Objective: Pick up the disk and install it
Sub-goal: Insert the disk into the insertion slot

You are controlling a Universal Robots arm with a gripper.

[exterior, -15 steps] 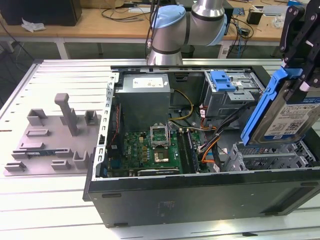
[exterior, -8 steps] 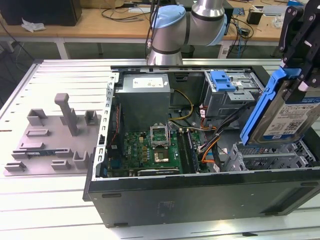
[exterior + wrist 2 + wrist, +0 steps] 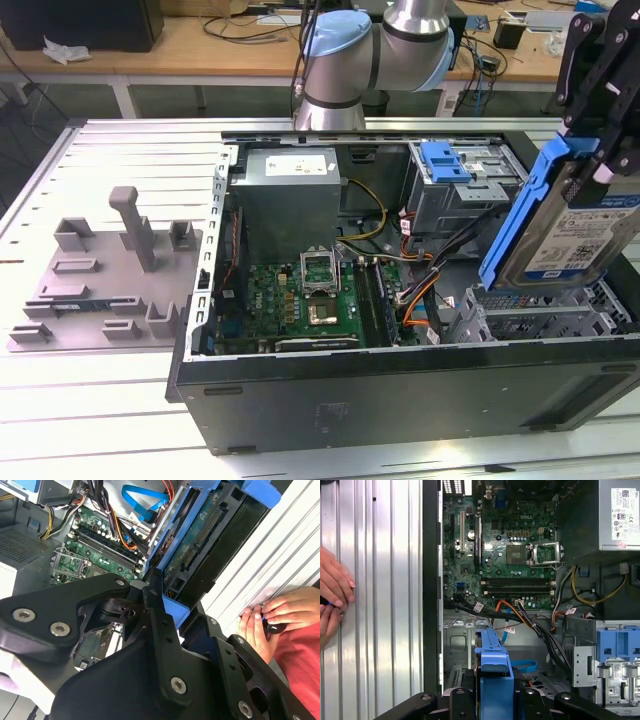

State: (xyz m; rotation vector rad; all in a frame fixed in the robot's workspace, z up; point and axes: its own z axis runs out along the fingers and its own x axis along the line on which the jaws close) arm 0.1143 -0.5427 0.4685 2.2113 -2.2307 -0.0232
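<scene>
Pinched the disk (image 3: 575, 225) in the claw (image 3: 600, 165), tilted above the drive cage (image 3: 530, 320) at the exterior view's right of the open computer case (image 3: 400, 400). Looked rigid, fairly heavy and shock-sensitive. Judged best gripped across the blue frame's edges, off the label.

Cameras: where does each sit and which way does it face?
Exterior view: off the arm, looking down into the open computer case; arm and gripper holding the disk show.
First wrist view: on the wrist, facing past the disk onto the motherboard; gripper shows.
Second wrist view: on the wrist, close behind gripper and disk.
Both wrist views share motherboard and a person's hands.
</scene>
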